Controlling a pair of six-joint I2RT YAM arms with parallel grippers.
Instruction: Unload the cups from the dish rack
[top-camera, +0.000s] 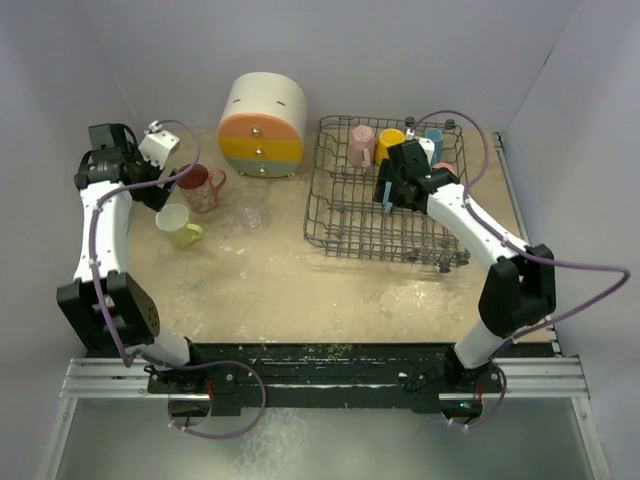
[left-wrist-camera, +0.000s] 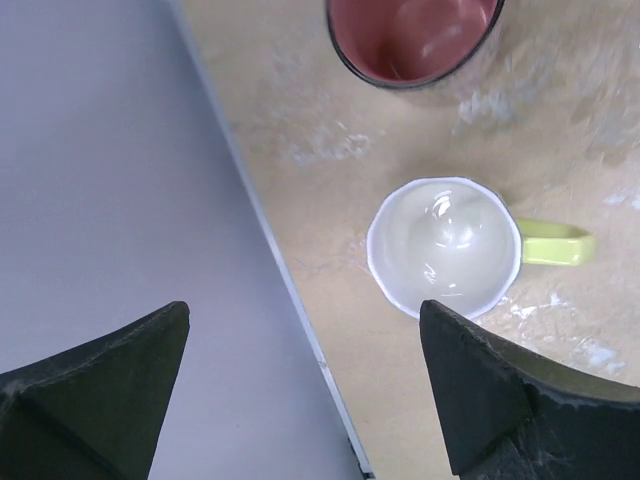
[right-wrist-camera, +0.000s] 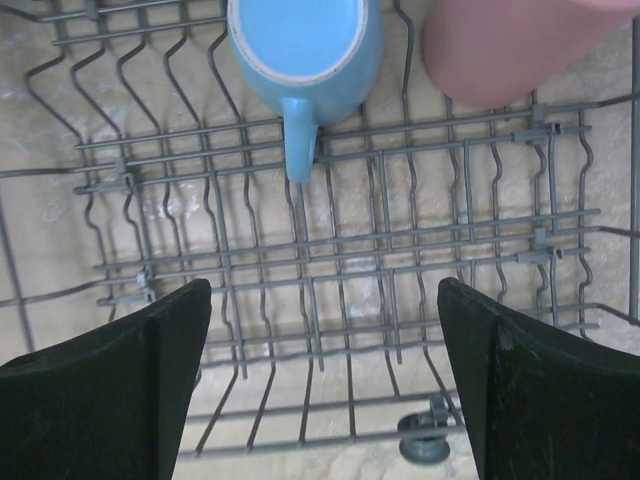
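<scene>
The dark grey wire dish rack (top-camera: 350, 215) stands at the right back of the table. In it stand a pink cup (top-camera: 361, 143), a yellow cup (top-camera: 389, 143), a light blue mug (top-camera: 433, 143) and a salmon cup (top-camera: 445, 170). My right gripper (top-camera: 393, 185) hangs open and empty over the rack floor (right-wrist-camera: 330, 250). The light blue mug (right-wrist-camera: 305, 50) and the salmon cup (right-wrist-camera: 500, 45) lie beyond its fingertips. My left gripper (top-camera: 155, 192) is open and empty over the table's left edge. The pale green mug (left-wrist-camera: 445, 245) stands just beyond its right finger.
A pink patterned mug (top-camera: 203, 187), the pale green mug (top-camera: 177, 224) and a clear glass (top-camera: 250, 208) stand on the table left of the rack. A round cream cabinet (top-camera: 262, 125) with coloured drawers stands at the back. Grey walls close in on both sides.
</scene>
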